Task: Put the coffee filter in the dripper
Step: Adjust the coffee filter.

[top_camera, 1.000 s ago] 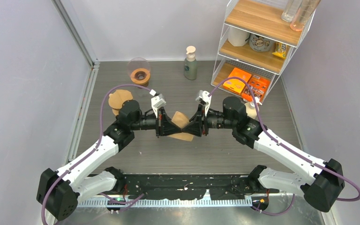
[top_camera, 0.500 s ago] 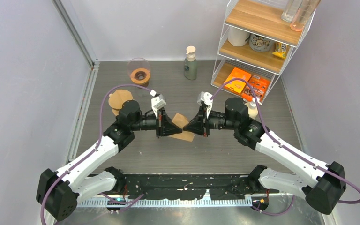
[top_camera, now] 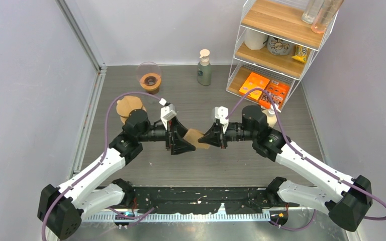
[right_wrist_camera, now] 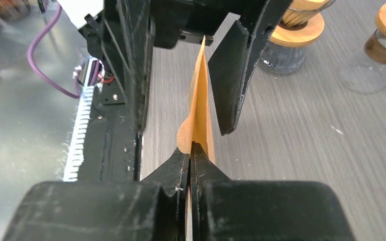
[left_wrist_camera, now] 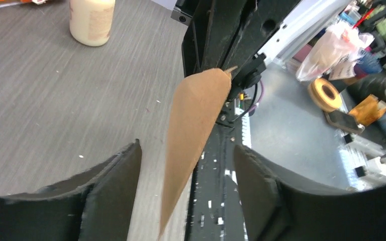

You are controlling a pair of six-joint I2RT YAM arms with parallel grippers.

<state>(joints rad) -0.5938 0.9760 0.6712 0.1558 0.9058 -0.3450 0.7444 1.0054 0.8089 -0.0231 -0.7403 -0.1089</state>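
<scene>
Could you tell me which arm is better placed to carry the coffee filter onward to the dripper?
Right, probably: the right end effector is shut on the coffee filter; the left end effector stands open around it.

The folded brown paper coffee filter (left_wrist_camera: 196, 135) was matt and faintly fibrous. The grey wood-grain tabletop (left_wrist_camera: 40, 100) was dull and streaked. The left gripper's black fingers (left_wrist_camera: 115, 191) were matt, possibly plastic, with rough edges.
</scene>
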